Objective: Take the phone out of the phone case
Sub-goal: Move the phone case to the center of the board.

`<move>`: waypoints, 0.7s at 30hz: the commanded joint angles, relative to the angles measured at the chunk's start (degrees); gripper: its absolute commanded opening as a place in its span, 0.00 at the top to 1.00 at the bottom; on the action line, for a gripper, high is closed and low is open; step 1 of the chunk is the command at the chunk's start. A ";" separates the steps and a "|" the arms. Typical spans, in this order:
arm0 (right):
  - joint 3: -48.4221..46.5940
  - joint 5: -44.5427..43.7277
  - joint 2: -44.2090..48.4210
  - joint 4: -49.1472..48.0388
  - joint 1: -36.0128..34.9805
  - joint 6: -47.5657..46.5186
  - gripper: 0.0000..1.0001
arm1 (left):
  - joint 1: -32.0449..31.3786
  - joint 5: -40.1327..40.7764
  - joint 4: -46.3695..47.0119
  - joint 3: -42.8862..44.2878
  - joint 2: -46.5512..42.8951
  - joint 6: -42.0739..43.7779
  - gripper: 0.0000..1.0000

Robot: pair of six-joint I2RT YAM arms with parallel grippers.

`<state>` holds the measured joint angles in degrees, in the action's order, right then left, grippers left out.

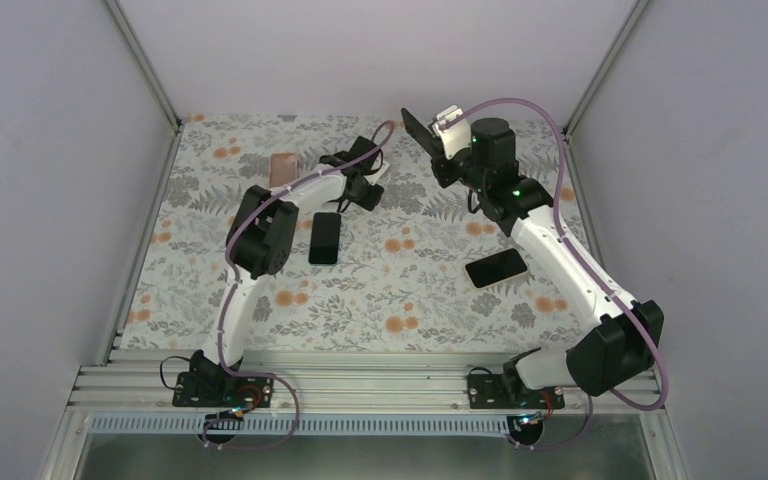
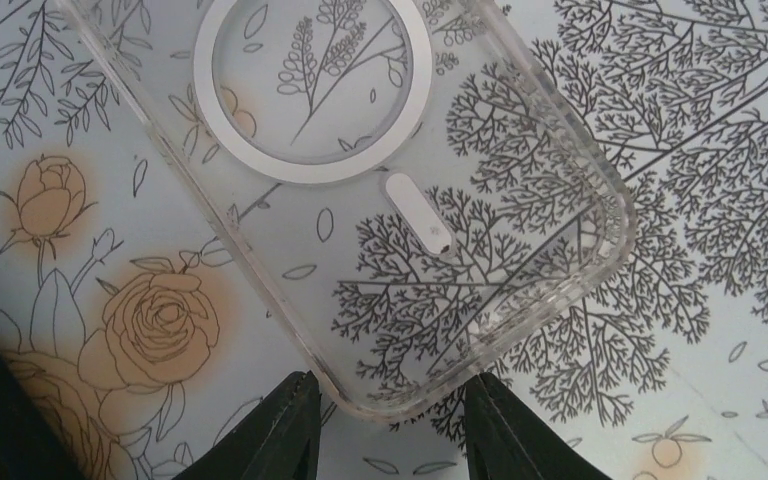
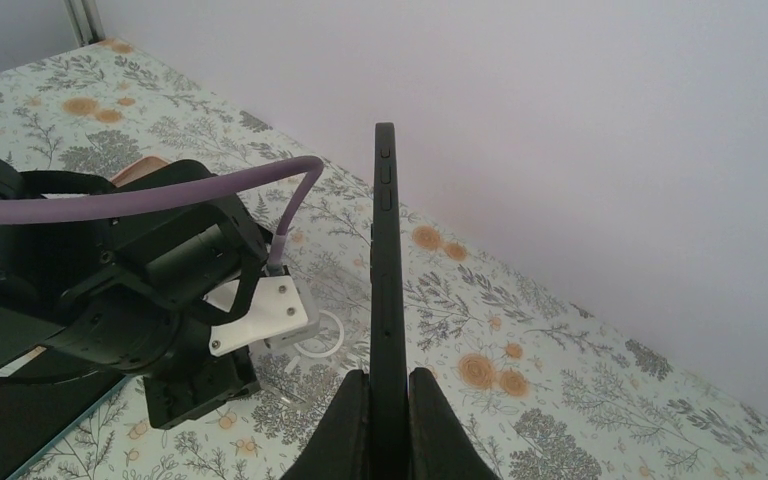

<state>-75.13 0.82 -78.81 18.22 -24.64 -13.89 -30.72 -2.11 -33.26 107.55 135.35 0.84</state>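
Clear plastic is what we see first in the left wrist view: a clear phone case (image 2: 380, 210) lies flat on the floral surface (image 1: 410, 300), empty, its white magnetic ring and the printed leaves showing through it. The left end effector (image 2: 390, 388) hangs low over one short end of the case, its two dark fingers (image 2: 295, 430) spread apart to either side of one rounded corner. We cannot tell whether either finger touches the rim.

At the far side, the right end effector (image 3: 386, 392) is clamped on a black phone (image 3: 385, 290) and holds it in the air, clear of the surface and fully out of the case. In the right wrist view we see the phone edge-on and upright, its side buttons facing the camera, with the pale back wall behind it. The case lies below and to the left of it, beneath the left arm's wrist.

Nearer the arms' bases, a second black phone (image 1: 325, 238) lies flat beside the left arm, and a third black phone (image 1: 496, 268) lies beside the right arm. A pinkish flat slab (image 1: 283, 168) rests near the far left corner.
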 commanded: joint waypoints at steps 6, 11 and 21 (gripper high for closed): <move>-0.12 0.27 2.20 -3.26 0.56 -0.75 0.96 | 0.73 -1.71 -2.41 3.48 -2.10 -1.31 0.57; -1.86 -0.18 1.67 -3.86 0.56 -2.40 0.96 | 0.92 -3.05 -1.36 1.70 -11.74 -2.01 0.40; -10.22 -3.38 0.22 -4.74 0.52 -10.21 0.96 | 5.91 -14.78 -2.06 2.36 -25.12 -7.43 0.07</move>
<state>-80.09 -0.27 -78.81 18.46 -24.64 -19.44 -27.73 -10.57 -35.99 109.49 115.31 -3.64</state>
